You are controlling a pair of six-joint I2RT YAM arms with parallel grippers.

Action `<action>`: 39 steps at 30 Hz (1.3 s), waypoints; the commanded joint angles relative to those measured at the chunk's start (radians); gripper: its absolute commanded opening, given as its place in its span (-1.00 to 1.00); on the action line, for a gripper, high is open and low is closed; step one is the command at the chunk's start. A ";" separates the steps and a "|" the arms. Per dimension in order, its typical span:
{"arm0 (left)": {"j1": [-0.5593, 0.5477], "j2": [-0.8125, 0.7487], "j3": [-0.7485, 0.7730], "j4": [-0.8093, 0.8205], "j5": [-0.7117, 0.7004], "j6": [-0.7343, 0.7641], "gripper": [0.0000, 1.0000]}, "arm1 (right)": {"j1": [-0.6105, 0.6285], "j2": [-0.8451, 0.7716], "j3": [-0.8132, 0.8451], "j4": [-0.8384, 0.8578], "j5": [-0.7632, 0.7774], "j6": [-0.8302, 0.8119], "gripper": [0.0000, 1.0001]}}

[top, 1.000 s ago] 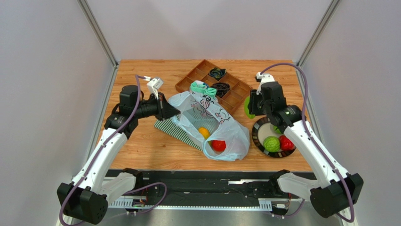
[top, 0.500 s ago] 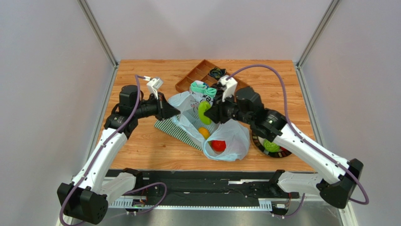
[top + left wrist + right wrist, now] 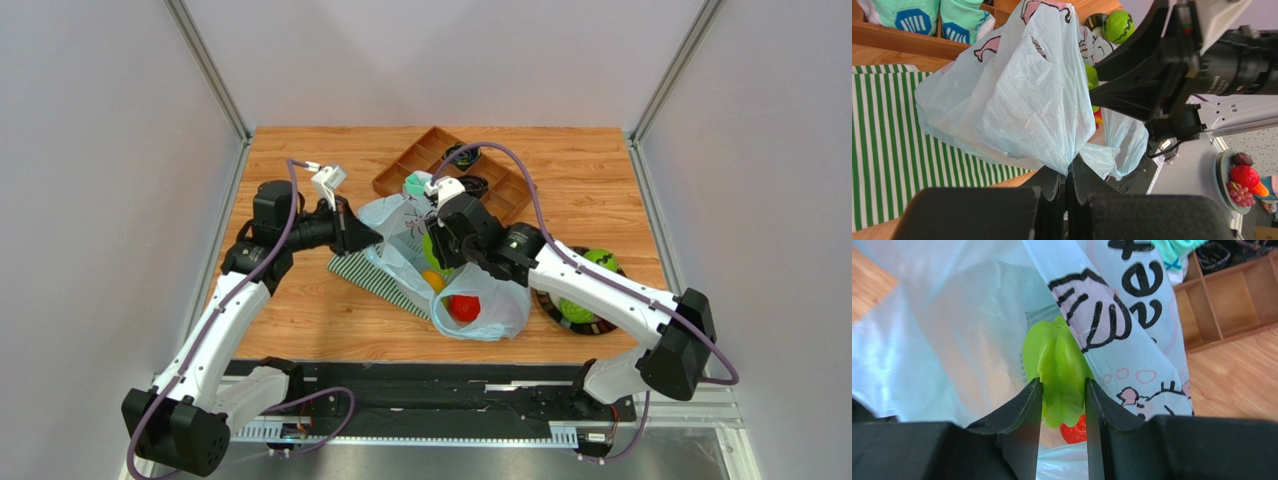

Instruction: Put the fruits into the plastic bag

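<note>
My R gripper point(image 3: 1063, 384) pinches the green ridged fruit point(image 3: 1052, 355) btwn its jaws, tips inside the plastic bag point(image 3: 942, 340) mouth. Fruit looks light, stiff, prob slick. L gripper point(image 3: 1068, 172) is clamped on thin, floppy bag film; best held at the gathered edge.

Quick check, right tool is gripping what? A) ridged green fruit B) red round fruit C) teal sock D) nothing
A: the right wrist view shows the right tool clamped on the ridged green fruit, poised at the open mouth of the plastic bag.
</note>
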 commanded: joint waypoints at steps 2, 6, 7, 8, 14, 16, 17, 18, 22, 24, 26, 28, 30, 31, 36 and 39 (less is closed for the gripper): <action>0.009 -0.006 0.014 0.021 0.014 0.016 -1.00 | 0.004 0.069 -0.016 -0.066 0.062 0.021 -0.73; 0.009 -0.005 0.014 0.022 0.015 0.014 -1.00 | 0.004 0.138 -0.015 -0.089 0.093 0.029 -0.69; 0.009 -0.003 0.014 0.022 0.014 0.014 -1.00 | 0.004 0.152 -0.015 -0.094 0.102 0.029 -0.69; 0.009 -0.003 0.014 0.022 0.015 0.014 -1.00 | 0.004 0.183 -0.007 -0.095 0.100 0.031 -0.67; 0.010 -0.005 0.014 0.018 0.014 0.016 -1.00 | 0.004 0.249 0.013 -0.094 0.079 0.037 -0.25; 0.010 -0.005 0.014 0.019 0.014 0.016 -1.00 | 0.004 0.260 0.013 -0.092 0.080 0.040 0.15; 0.010 -0.005 0.014 0.019 0.012 0.016 -1.00 | 0.004 0.261 0.013 -0.088 0.080 0.040 0.29; 0.010 -0.005 0.014 0.017 0.012 0.016 -1.00 | 0.005 0.263 0.011 -0.088 0.079 0.040 0.49; 0.012 -0.006 0.014 0.019 0.014 0.017 -1.00 | 0.004 0.257 0.004 -0.082 0.079 0.038 0.62; 0.012 -0.006 0.014 0.021 0.012 0.016 -1.00 | 0.004 0.250 0.000 -0.076 0.077 0.038 0.61; 0.013 -0.005 0.014 0.021 0.014 0.014 -1.00 | 0.004 0.243 -0.003 -0.069 0.076 0.035 0.58; 0.015 -0.008 0.014 0.019 0.014 0.016 -1.00 | 0.004 0.231 -0.006 -0.066 0.071 0.038 0.55; 0.017 -0.008 0.014 0.021 0.014 0.016 -1.00 | 0.004 0.221 0.002 -0.075 0.068 0.044 0.50; 0.018 -0.008 0.014 0.019 0.014 0.014 -1.00 | 0.005 0.211 0.014 -0.082 0.067 0.045 0.49; 0.020 -0.008 0.012 0.021 0.011 0.014 -1.00 | 0.050 0.106 0.043 -0.092 0.094 0.015 0.47; 0.023 -0.008 0.012 0.019 0.008 0.016 -1.00 | 0.061 0.035 0.066 -0.112 0.109 0.002 0.47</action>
